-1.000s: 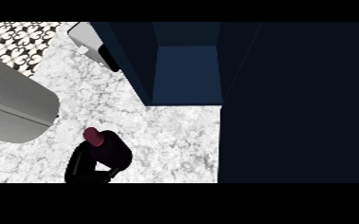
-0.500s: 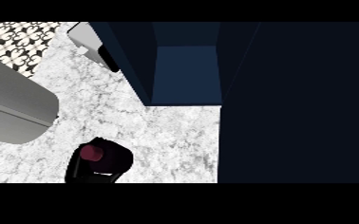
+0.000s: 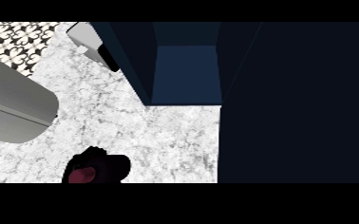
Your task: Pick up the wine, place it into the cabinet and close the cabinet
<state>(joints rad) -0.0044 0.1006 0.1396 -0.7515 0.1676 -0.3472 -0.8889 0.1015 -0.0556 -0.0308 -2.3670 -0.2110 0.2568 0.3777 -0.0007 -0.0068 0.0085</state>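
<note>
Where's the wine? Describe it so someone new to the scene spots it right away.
Start at the white marble counter and go to its lower left edge, in front of the open dark blue cabinet. There a black hand curls round the wine. Its dark red colour sets it apart; nothing else there is red.

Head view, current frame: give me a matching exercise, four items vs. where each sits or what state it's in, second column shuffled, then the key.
Items:
1. wine
2. cabinet
3. grey appliance
4. patterned tiles

Places or states:
A. top left corner
B. open, blue interior showing
C. left edge, on the marble counter
D. bottom edge, dark red, with a black hand curled round it

Pairs: 1-D, 2-B, 3-C, 4-A
</note>
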